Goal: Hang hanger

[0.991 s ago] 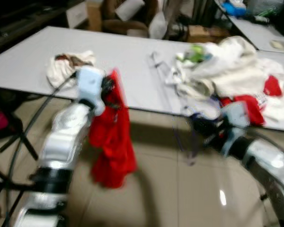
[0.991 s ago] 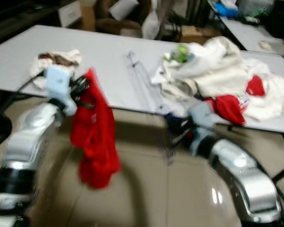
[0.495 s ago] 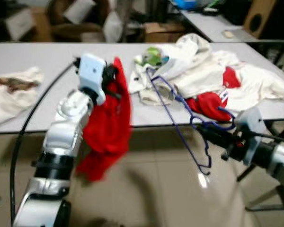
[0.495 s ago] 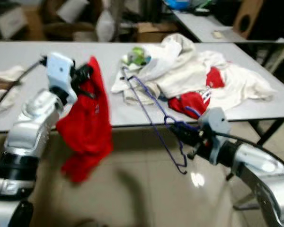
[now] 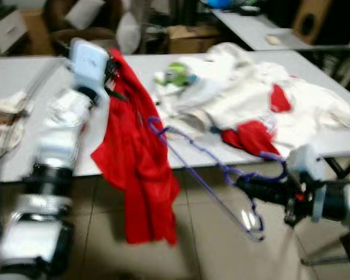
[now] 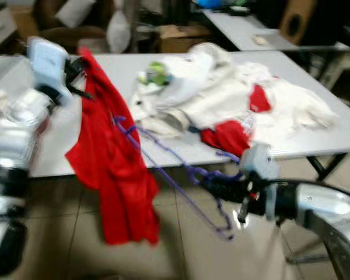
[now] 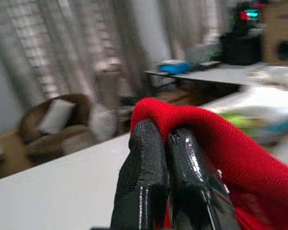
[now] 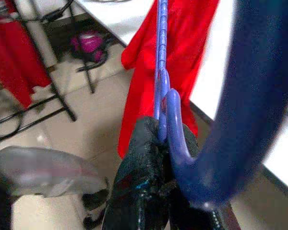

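Left gripper (image 5: pixel 112 65) pinches a red garment (image 5: pixel 139 157) hanging beside the table (image 5: pixel 23 70); right gripper (image 5: pixel 245 188) clamps a blue hanger (image 5: pixel 204 175).

blue wire hanger (image 5: pixel 210 169), tilted, beside hanging red garment (image 5: pixel 141 163)

A garment (image 5: pixel 139 163) is held up at the left before the table (image 5: pixel 23 76); a hanger (image 5: pixel 210 175) is held to its right, clothes (image 5: pixel 251 99) piled behind.
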Controlling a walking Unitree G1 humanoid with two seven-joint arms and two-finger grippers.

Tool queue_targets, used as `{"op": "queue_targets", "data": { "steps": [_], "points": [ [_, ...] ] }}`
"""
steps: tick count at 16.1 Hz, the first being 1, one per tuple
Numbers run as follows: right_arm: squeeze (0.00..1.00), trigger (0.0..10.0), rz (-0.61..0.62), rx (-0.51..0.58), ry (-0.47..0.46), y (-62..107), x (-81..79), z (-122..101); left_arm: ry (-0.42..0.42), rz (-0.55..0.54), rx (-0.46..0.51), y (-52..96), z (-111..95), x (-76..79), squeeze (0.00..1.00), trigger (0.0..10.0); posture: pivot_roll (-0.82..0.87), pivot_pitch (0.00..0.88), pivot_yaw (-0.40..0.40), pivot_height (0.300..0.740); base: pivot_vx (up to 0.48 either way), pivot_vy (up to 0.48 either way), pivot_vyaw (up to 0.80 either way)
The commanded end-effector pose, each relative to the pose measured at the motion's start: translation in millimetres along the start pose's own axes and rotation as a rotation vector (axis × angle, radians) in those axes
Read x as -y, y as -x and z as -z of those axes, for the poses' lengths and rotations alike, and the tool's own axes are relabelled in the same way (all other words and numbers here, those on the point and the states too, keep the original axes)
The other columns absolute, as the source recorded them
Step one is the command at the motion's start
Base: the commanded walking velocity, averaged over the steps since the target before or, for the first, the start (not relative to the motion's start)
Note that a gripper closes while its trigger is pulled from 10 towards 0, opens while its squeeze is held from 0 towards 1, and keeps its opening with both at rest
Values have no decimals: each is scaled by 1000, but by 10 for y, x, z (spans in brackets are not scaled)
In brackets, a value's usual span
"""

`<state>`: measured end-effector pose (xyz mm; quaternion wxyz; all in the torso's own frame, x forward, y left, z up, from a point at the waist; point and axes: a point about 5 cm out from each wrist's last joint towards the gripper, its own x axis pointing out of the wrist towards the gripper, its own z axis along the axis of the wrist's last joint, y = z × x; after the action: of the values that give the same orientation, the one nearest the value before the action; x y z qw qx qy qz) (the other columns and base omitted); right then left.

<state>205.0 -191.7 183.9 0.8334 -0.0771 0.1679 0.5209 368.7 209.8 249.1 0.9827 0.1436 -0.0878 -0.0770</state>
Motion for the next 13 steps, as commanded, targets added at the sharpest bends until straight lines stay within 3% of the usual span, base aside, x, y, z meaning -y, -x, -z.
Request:
{"op": "queue_targets", "data": {
  "steps": [1,3,8,10,13],
  "points": [
    [0,10000,-18,-3,13,-2,-4,-34,21,21,64,-59,-162,19,0,10000,-101,0,-18,740,337,0,0],
    [0,10000,6,-13,51,-145,102,-24,45,142,128,-100,-307,146,0,10000,-99,0,-20,740,339,0,0],
    [0,10000,-17,18,121,-514,195,-116,83,238,159,-90,-387,303,0,10000,-96,0,-16,740,346,0,0],
    [0,10000,-46,35,117,-673,212,-143,77,313,156,6,-346,453,0,10000,-77,0,-34,740,362,0,0],
    [0,10000,-33,-2,136,-835,272,-105,93,352,179,84,-392,525,0,10000,-73,0,-35,740,361,0,0]
  ]
}}
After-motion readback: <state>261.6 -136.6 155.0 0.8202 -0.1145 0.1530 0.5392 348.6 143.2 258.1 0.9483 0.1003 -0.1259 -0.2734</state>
